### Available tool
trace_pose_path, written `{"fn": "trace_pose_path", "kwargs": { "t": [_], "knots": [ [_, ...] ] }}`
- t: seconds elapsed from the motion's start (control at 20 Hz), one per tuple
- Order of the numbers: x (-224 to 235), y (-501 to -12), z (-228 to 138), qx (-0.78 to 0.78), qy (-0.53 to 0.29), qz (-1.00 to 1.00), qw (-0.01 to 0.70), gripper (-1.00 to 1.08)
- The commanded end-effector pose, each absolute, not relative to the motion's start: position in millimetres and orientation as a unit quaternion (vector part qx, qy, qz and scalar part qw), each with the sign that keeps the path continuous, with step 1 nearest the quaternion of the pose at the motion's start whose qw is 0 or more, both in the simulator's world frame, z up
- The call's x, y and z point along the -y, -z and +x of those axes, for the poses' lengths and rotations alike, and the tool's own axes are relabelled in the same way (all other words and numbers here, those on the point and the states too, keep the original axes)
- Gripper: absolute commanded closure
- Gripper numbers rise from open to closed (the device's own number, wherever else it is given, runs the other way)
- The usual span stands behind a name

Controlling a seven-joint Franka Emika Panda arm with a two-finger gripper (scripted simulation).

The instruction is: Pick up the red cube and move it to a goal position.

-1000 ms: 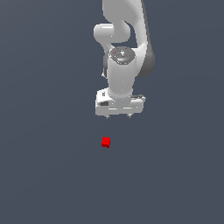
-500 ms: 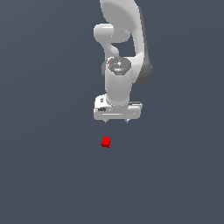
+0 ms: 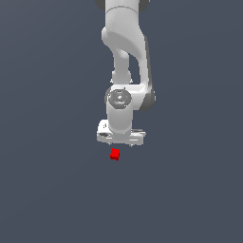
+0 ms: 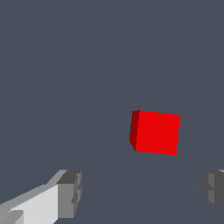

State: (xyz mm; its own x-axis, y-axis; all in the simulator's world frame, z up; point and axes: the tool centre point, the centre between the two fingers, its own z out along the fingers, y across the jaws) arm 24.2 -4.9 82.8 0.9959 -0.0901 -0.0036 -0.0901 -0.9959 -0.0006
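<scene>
The white Panda arm (image 3: 124, 57) reached down over a plain dark grey surface (image 3: 47, 190), its gripper (image 3: 120, 142) pointing downward. The red cube (image 3: 114, 154) sat on that surface just below the gripper, slightly toward the exterior view's left of its middle, and nothing touched it. In the wrist view the red cube (image 4: 155, 132) lay ahead of the gap between the two grey fingertips (image 4: 70, 194), nearer to the far-side fingertip. The jaws stood spread wide apart, far wider than the cube, holding nothing.
</scene>
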Motion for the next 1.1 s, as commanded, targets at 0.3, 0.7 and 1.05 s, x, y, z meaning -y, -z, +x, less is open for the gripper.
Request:
{"fn": "trace_pose_path", "kwargs": {
  "t": [0.3, 0.7, 1.05],
  "knots": [
    [26, -33, 42, -0.088, 0.000, -0.996, 0.000, -0.92],
    [32, -20, 47, -0.100, 0.000, -0.995, 0.000, -0.92],
    [32, -20, 47, -0.100, 0.000, -0.995, 0.000, 1.08]
  ]
}}
